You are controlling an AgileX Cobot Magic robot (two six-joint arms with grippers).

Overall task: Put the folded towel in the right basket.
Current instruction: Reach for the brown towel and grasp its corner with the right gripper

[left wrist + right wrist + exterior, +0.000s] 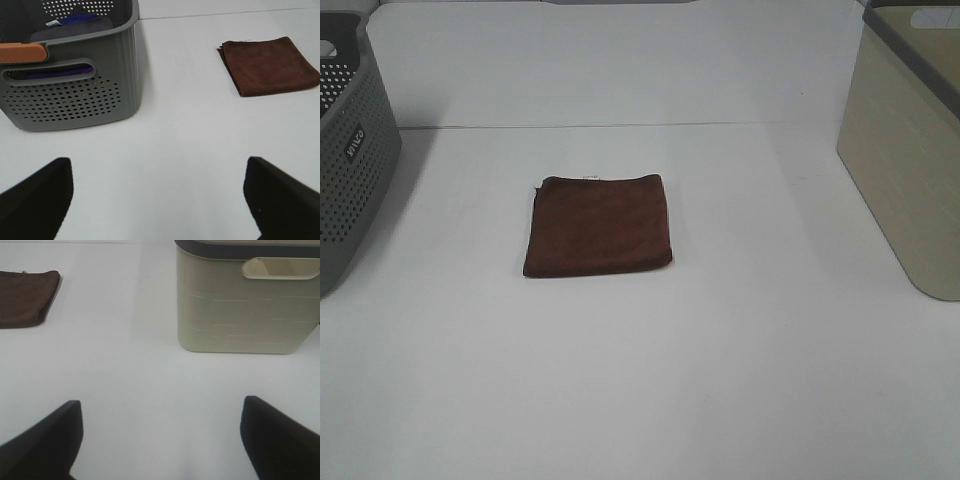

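Note:
The dark brown folded towel (599,225) lies flat on the white table, a little left of the middle. It also shows in the left wrist view (269,64) and at the edge of the right wrist view (26,298). The beige right basket (908,150) with its dark grey rim stands at the right edge, also in the right wrist view (246,305). My left gripper (160,200) is open and empty, well short of the towel. My right gripper (161,440) is open and empty, short of the beige basket. Neither gripper shows in the exterior high view.
A dark grey perforated basket (350,160) with a small white logo stands at the left edge. In the left wrist view this grey basket (70,95) holds folded cloths, one blue, and something orange. The white table (650,380) spreads between the two baskets.

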